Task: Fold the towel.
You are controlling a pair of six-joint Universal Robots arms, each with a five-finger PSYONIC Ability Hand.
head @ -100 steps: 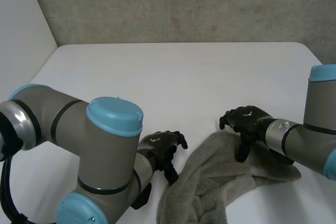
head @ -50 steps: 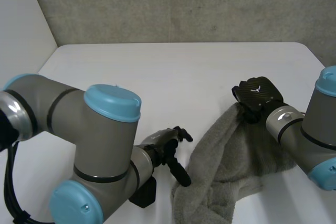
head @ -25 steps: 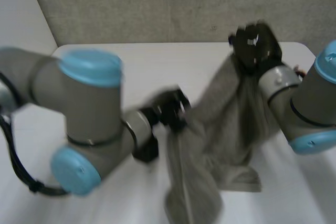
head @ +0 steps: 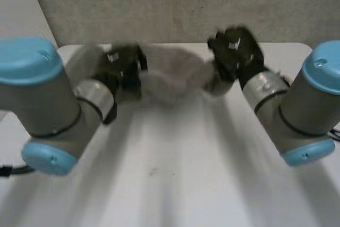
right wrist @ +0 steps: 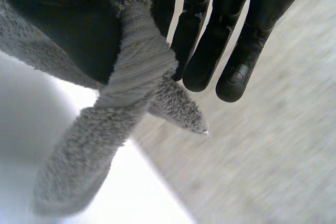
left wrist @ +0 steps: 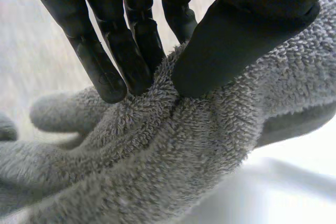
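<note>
Towel (head: 170, 81) status: now clear of the worktop (head: 170, 168) and hanging as a sagging band between the two hands, high above the worktop's far side. Two seconds ago it lay in a crumpled heap on the near right part of the worktop, and half a second ago it was on its way up; since then both arms have swung it up and away and pulled it out sideways. The left hand (head: 125, 65) holds one end. Its wrist view shows the thumb pressed into the pile against the fingers (left wrist: 105, 61), so that hand (left wrist: 252, 19) is clamped on the towel (left wrist: 184, 145). The right hand (head: 234, 51) holds the other end. Its wrist view shows the hand (right wrist: 58, 24) pinching a hemmed edge between thumb and fingers (right wrist: 236, 51), with a corner of the towel (right wrist: 131, 66) poking out beside the fingertips. Judgement: the lift has opened the heap into a single span, a fair start for laying it flat. No fold has been made yet, and the middle of the towel remains bunched. Count: one towel, two hands both engaged on it, two arms, one worktop.
</note>
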